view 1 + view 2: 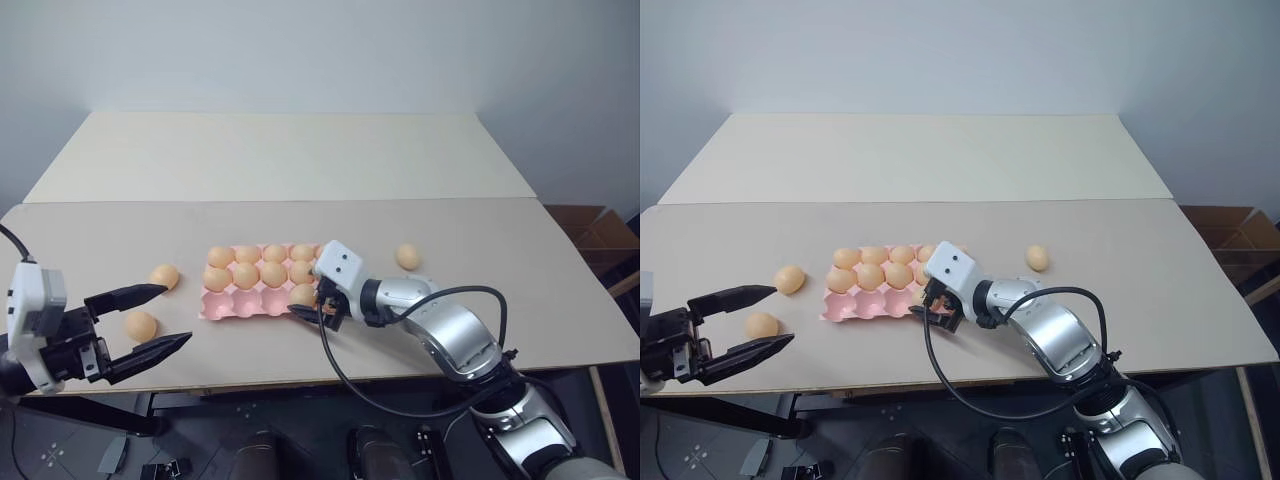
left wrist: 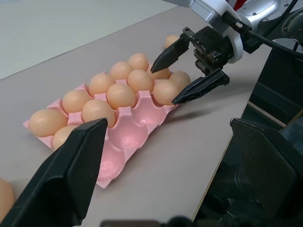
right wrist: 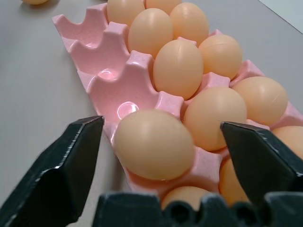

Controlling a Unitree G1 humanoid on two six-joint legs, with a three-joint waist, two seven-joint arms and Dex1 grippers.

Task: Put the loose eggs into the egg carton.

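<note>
While the pink egg carton [image 1: 258, 288] lies flat near the front edge of the pale matte tabletop [image 1: 300, 160], its long side runs left to right across the robot's view. It is a moulded tray with round cups and scalloped ridges between them, glossy in the right wrist view. Smooth, oval, orange-tan eggs fill the far row and the middle row. The near row is mostly bare cups, with two eggs [image 3: 154, 144] sitting in cups toward its right end, one lying tilted rather than upright.

The right tool [image 1: 312, 311] hangs at the carton's right near corner with its two black fingers spread wide on either side of that egg, not touching it and gripping nothing. The left tool [image 1: 150, 320] hovers left of the carton, its wedge-shaped black fingers wide apart and empty.

Three loose eggs rest on the tabletop: one [image 1: 164, 276] just left of the carton, another [image 1: 141, 325] nearer the front edge between the left tool's fingers as seen from above, and a third [image 1: 407, 257] to the right of the carton.
</note>
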